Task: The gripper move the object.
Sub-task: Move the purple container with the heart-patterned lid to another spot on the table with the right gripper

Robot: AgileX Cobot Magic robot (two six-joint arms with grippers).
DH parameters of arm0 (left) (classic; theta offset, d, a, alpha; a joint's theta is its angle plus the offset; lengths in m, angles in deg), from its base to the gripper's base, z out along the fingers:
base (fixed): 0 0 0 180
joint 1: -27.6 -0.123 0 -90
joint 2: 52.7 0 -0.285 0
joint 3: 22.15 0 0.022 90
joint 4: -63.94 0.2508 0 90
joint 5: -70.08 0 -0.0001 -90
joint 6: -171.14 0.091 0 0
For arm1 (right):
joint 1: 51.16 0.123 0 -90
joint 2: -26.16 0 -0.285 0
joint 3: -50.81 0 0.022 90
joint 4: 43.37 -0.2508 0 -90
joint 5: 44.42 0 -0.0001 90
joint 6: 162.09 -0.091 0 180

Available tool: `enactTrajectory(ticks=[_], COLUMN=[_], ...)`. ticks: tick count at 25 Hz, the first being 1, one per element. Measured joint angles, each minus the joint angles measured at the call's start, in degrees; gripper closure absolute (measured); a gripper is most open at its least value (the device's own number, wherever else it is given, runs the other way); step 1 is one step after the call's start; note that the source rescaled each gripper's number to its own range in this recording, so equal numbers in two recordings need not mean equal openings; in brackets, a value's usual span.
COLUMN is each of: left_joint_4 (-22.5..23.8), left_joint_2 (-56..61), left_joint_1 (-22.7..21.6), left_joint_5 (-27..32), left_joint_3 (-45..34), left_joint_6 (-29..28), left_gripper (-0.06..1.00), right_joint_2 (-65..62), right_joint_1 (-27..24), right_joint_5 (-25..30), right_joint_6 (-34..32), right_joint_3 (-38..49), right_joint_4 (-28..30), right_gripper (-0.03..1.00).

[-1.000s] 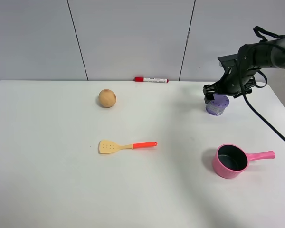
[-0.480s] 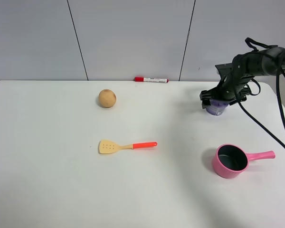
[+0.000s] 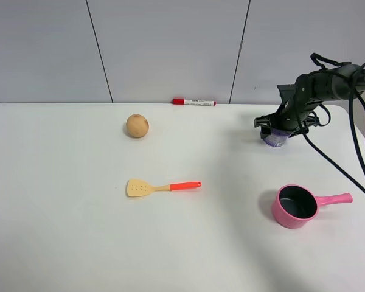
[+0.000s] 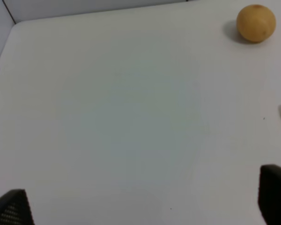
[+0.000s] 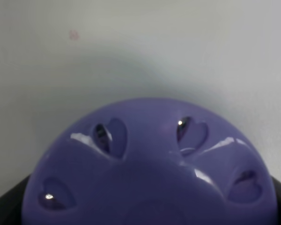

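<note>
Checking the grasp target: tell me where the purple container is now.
In the exterior high view the purple container is at the far right of the table, under the right gripper, beyond the pink pot.

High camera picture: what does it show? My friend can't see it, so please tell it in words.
A black gripper on the right reaches down over a small purple container on a white table. Also on the table: a tan ball, a spatula, a pink pot and a red marker.

Squat purple container [image 3: 272,141] upright, flanked by right gripper [image 3: 276,130] jaws.
</note>
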Motion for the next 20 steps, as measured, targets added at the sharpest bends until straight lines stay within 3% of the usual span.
enactTrajectory(ticks=[5, 10, 14, 20], left_joint_4=[0.00, 0.00, 0.00, 0.00], left_joint_2=[0.00, 0.00, 0.00, 0.00], left_joint_1=[0.00, 0.00, 0.00, 0.00], left_joint_5=[0.00, 0.00, 0.00, 0.00], left_joint_3=[0.00, 0.00, 0.00, 0.00], left_joint_6=[0.00, 0.00, 0.00, 0.00], left_gripper=[-0.06, -0.06, -0.06, -0.06], right_joint_2=[-3.24, -10.42, -12.95, -12.27], right_joint_1=[1.60, 9.35, 17.96, 28.86], right_joint_5=[1.45, 2.72, 1.63, -3.82], right_joint_6=[5.45, 15.82, 15.45, 9.94], right_joint_3=[0.00, 0.00, 0.00, 0.00], right_joint_4=[0.07, 0.13, -1.68, -2.08], right_gripper=[0.97, 0.97, 0.97, 0.97])
